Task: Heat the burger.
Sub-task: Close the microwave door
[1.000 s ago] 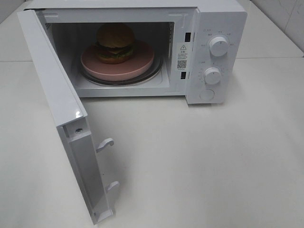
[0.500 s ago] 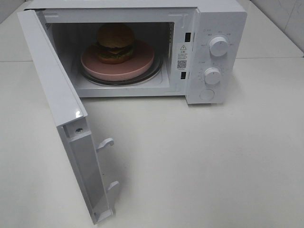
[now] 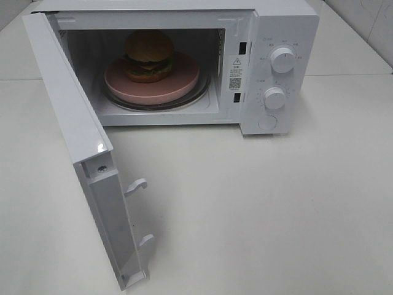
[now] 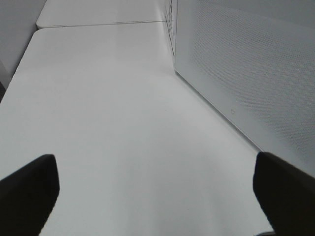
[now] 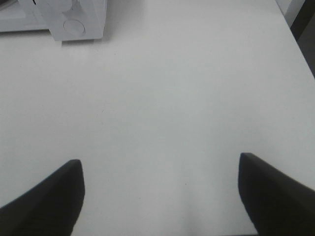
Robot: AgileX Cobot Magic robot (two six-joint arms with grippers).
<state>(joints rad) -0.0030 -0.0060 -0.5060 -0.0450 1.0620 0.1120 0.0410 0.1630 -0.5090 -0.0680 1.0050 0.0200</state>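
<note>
The burger sits on the plate in the open microwave. My left tool and right tool are wide and empty.

Ahead of me the burger stands upright on the pink plate inside the open microwave. It has a brown domed bun, dark patty and green lettuce, and is narrower than the plate.

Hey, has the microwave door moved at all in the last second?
No. The door stands open at the same angle to the microwave, with its latch hooks over the same spot on the table.
</note>
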